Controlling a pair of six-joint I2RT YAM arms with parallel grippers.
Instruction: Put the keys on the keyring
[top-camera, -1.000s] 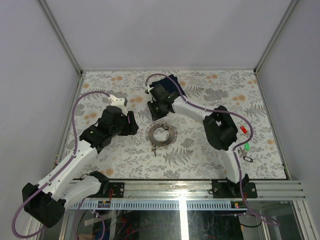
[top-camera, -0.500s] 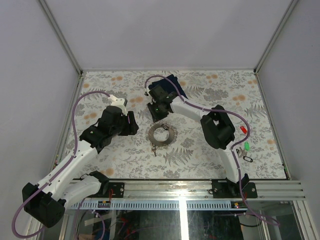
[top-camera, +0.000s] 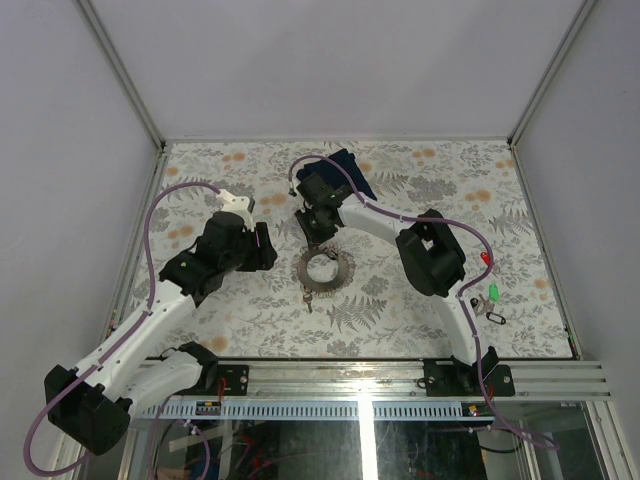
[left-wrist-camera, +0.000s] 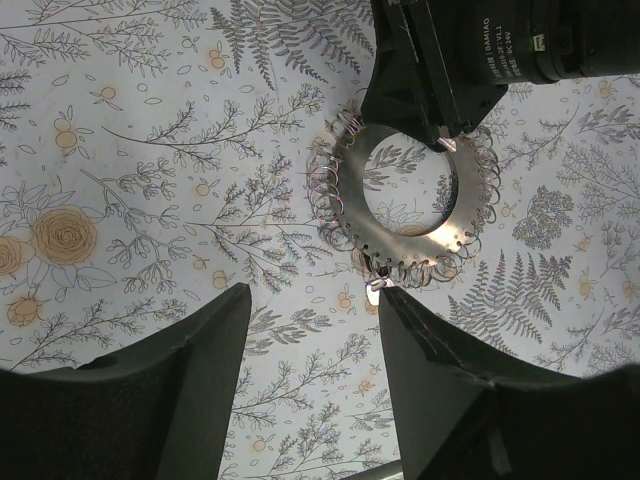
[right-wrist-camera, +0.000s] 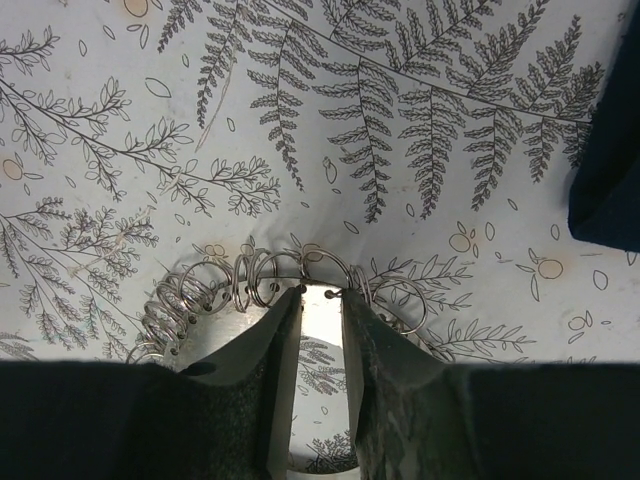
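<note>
– Right gripper (right-wrist-camera: 318, 292): fingers drawn close, only a thin slit between them, tips down on the far rim of the keyring (left-wrist-camera: 410, 245). I can't tell if they are nipping one of the little wire loops or only touching the plate

– And the left gripper (left-wrist-camera: 312, 292)?

– Spread wide and holding nothing. It hovers with the ring just ahead of its fingertips

– So which step is this?

– I'd say getting hold of the ring. One key already hangs from a loop. The other keys (top-camera: 493, 292) lie loose, well apart from both grippers, out past the right arm's elbow; I make out red, green and black heads

– What does the next move call for?

– A sure grip on that rim, or on a single loop, without sliding the plate across the table (top-camera: 200, 180). After that, one hand must steady the ring while the other fetches a key. The loose keys are on the right arm's side, so the holding may have to pass to the left

– Which way does the ring point?

– It lies flat under the right fingertips, hole upward, loops fringing its edge all round. Being round, it has no long axis to speak of. The keys are too small here to read their direction
</note>
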